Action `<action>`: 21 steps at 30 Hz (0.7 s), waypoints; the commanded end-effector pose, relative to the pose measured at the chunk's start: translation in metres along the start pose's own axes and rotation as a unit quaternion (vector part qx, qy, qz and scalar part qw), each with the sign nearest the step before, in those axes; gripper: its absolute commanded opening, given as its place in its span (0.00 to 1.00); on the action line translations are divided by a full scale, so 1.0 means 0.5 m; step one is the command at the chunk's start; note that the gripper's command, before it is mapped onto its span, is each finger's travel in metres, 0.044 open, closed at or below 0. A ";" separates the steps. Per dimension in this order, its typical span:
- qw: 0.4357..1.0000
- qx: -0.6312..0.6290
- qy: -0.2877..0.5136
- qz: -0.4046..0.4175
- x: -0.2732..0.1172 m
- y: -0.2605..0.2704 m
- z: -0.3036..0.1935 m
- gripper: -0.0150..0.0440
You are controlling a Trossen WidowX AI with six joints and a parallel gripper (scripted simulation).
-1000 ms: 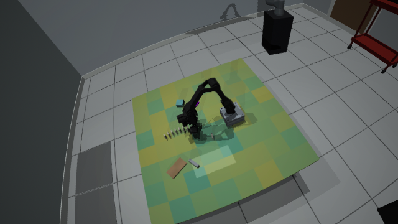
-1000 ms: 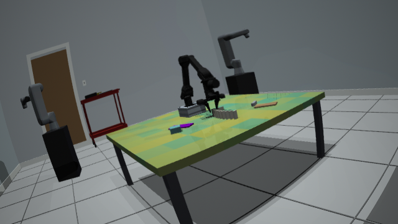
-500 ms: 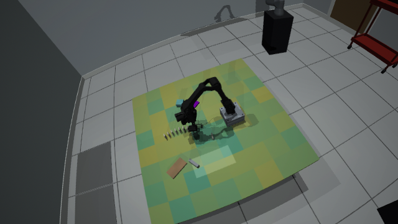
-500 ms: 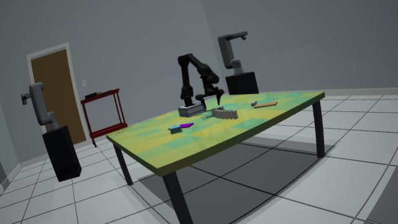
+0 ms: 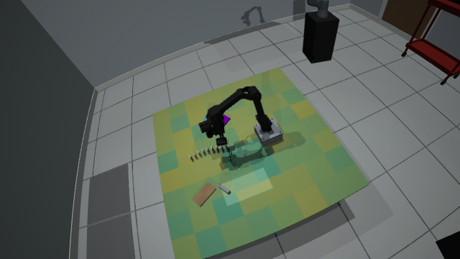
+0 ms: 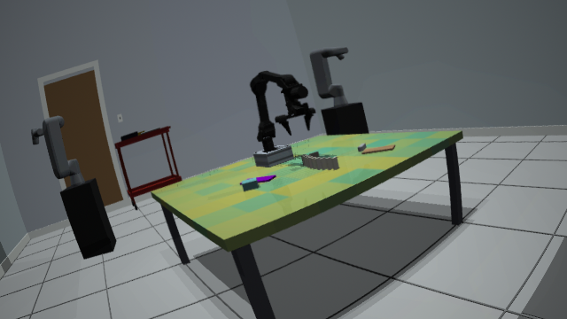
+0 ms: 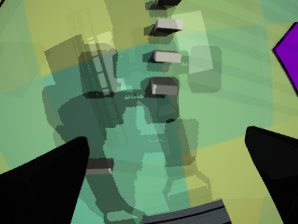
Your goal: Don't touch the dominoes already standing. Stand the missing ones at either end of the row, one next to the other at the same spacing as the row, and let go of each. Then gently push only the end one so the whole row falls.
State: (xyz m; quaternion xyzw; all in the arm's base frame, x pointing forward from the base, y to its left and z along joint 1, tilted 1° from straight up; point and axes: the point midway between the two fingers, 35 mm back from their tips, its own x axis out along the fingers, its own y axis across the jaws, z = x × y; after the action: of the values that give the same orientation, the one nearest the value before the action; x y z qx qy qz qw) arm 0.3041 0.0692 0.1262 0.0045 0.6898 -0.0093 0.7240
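Observation:
A row of several standing dominoes (image 5: 203, 152) (image 6: 325, 163) runs across the table in the top view. In the wrist view, its near end domino (image 7: 165, 87) stands upright, in line with its neighbour (image 7: 167, 56) and at about the same spacing as the ones beyond. Another single domino (image 7: 100, 166) (image 5: 245, 157) is apart from the row, beside the left finger in the wrist view; it appears upright. My gripper (image 7: 170, 140) (image 6: 299, 132) is wide open and empty, above the table near the row's end. The arm partly hides the area around the fingertips in the top view.
A purple piece (image 5: 226, 119) (image 6: 267, 179) (image 7: 289, 57) and a teal block (image 6: 250, 184) lie to one side of the row. A brown flat board (image 5: 204, 194) (image 6: 378, 149) and a grey bar (image 5: 224, 188) (image 6: 361, 147) lie on the other side. The arm's base (image 5: 269, 133) is near.

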 end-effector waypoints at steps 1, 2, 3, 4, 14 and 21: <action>0.980 -0.198 0.002 0.003 0.029 0.076 -0.052 1.00; 0.963 -0.268 0.002 0.003 0.042 0.099 -0.072 1.00; 0.942 -0.337 0.002 0.004 0.055 0.121 -0.092 1.00; 0.915 -0.404 0.002 0.004 0.067 0.142 -0.114 1.00; 0.692 -0.722 0.002 0.007 0.134 0.222 -0.247 1.00; 0.690 -0.724 0.002 0.007 0.134 0.224 -0.244 1.00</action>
State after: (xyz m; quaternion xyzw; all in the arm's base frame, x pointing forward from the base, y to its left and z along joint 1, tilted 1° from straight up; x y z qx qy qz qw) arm 0.1938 0.1811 0.0548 -0.4903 0.5106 0.4765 0.5213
